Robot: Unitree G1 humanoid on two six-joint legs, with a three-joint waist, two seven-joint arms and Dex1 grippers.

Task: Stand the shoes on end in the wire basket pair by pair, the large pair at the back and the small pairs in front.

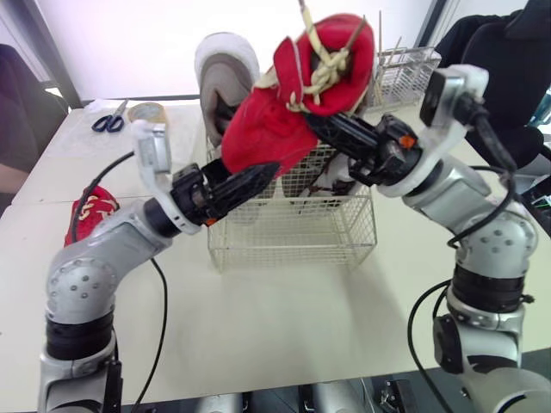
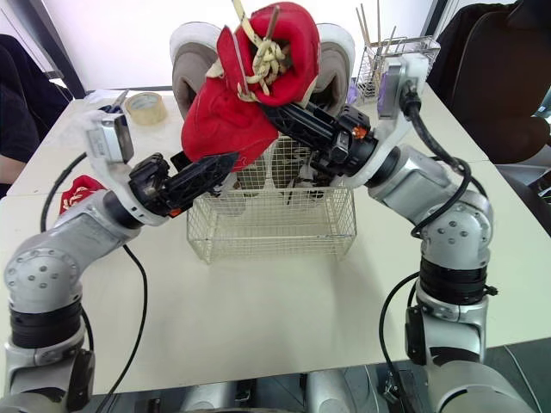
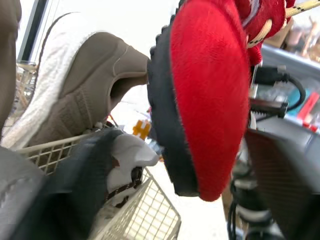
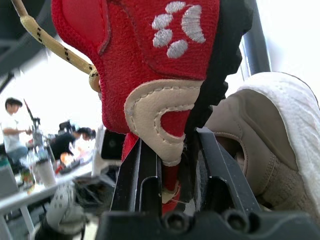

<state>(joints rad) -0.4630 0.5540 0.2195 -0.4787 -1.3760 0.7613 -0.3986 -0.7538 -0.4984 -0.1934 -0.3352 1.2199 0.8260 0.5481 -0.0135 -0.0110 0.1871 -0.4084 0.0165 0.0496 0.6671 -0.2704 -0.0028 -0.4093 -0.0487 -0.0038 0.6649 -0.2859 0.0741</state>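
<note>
Left eye view is showing the right gripper holding a red shoe in the air over the wire basket. Its jaws are pinching the heel of the shoe, which the right wrist view makes clear. The shoe is hanging tilted, with the toe pointing down toward the left gripper. In the left wrist view the left jaws are standing spread around the toe, and I cannot tell if they are touching it.

The large pair of grey shoes is already standing on end at the back of the basket, so I judge that the robot is now placing another small shoe in front. A second red shoe is lying on the table, well apart from the basket on the left.

The next move is asking for lowering the shoe into the front part, upright, without pushing the grey pair over.
</note>
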